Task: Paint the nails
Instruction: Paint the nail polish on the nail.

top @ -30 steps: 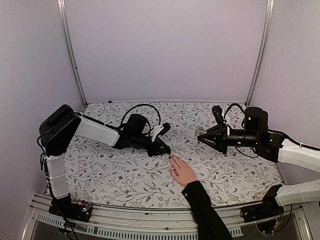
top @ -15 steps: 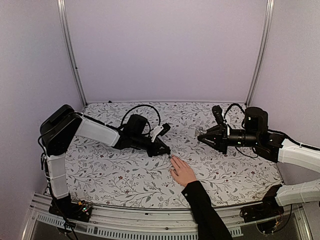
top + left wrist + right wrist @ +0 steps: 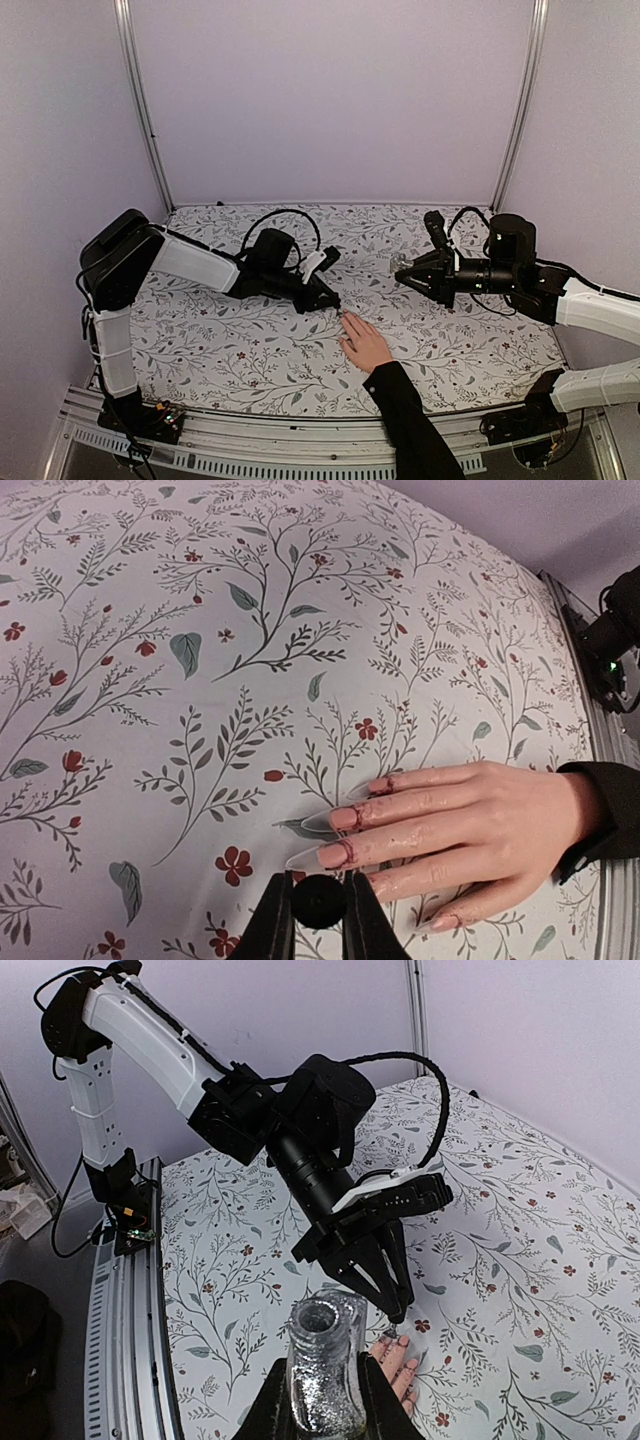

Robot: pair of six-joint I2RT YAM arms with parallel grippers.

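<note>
At frame bottom, my left gripper (image 3: 318,888) pinches the brush cap (image 3: 318,905). My right gripper (image 3: 325,1408) clamps the bottle (image 3: 325,1345). The nails (image 3: 345,818) look hard and slick, so stroke lightly, never grip.

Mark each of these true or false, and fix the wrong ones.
1. The right gripper grips an open, glittery bottle. True.
2. The person's hand lies palm up on the table. False: it lies palm down, with the long nails showing.
3. The left gripper has a round black cap between its fingers. True.
4. The sleeve is white. False: it is black.
5. The left gripper is over the wrist. False: it is at the fingertips.
</note>
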